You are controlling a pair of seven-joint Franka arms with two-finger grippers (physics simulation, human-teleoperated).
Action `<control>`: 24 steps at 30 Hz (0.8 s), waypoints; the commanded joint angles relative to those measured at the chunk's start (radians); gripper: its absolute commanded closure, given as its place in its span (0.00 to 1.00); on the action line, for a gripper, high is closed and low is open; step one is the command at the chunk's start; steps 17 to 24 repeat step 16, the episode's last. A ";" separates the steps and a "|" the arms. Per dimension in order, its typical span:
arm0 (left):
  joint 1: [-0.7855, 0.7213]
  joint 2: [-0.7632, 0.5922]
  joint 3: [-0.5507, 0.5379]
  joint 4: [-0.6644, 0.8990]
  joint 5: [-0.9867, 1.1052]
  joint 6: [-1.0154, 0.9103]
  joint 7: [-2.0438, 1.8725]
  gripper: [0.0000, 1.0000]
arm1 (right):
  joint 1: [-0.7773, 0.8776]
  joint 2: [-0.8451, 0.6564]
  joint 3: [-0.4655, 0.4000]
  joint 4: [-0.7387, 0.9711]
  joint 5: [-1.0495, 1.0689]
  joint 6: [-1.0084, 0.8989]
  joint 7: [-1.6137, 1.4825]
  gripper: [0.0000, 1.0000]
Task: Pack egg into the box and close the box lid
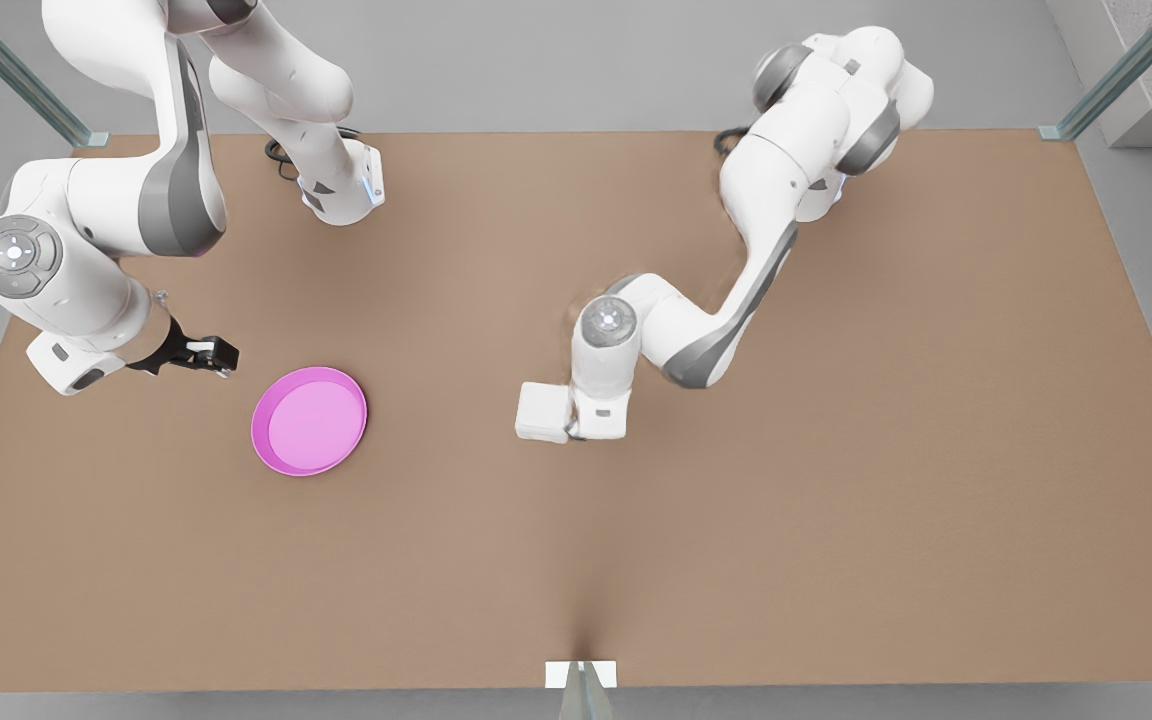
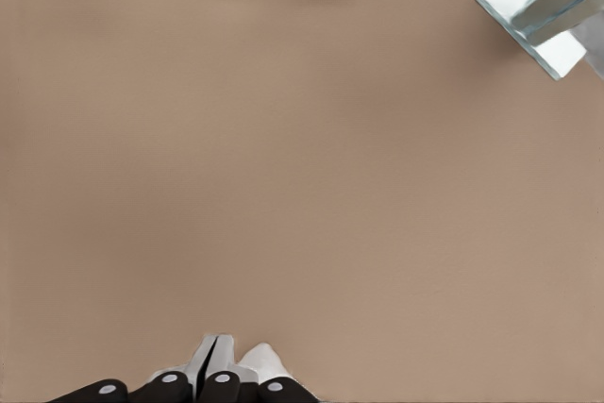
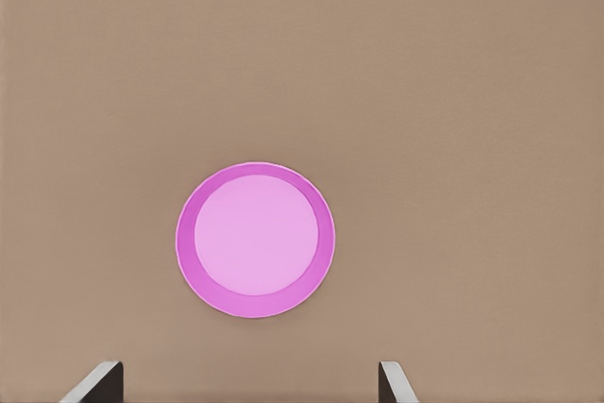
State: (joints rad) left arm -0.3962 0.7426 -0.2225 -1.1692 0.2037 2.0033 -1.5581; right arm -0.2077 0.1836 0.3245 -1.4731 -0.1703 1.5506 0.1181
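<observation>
A white mounting bracket [image 1: 581, 674] is seen at the middle of the desk's [image 1: 836, 500] near edge. Farther in, the round pink plate [image 1: 309, 420] lies flat left of the desk's centre in the front view, with nothing on it. The box [image 1: 542, 411] is located near the desk's centre, well apart from the plate; a plain white top face is presented, partly covered by the left arm's hand. The left gripper [image 2: 215, 354] is held low over it, fingers pressed together, a bit of white surface just beside them. The right gripper [image 1: 217, 355] is held just beside the plate, toward the desk's left edge in the front view, fingers spread wide, holding nothing. Both arm bases are mounted along the far edge.
</observation>
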 commanded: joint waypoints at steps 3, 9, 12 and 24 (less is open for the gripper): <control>0.364 -0.155 0.017 0.171 -0.122 -0.833 1.438 0.00 | 0.001 -0.001 0.001 0.000 0.000 0.000 -0.044 0.00; 0.307 -0.600 0.114 -0.058 -0.116 -0.822 1.776 0.00 | -0.001 0.039 0.001 0.000 -0.003 0.005 -0.043 0.00; 0.306 -0.628 0.112 -0.109 -0.121 -0.802 1.774 0.00 | -0.002 0.063 0.001 0.002 0.003 0.003 -0.043 0.00; 0.306 -0.632 0.114 -0.109 -0.121 -0.810 1.773 0.00 | -0.007 0.063 0.001 0.002 0.017 0.002 -0.041 0.00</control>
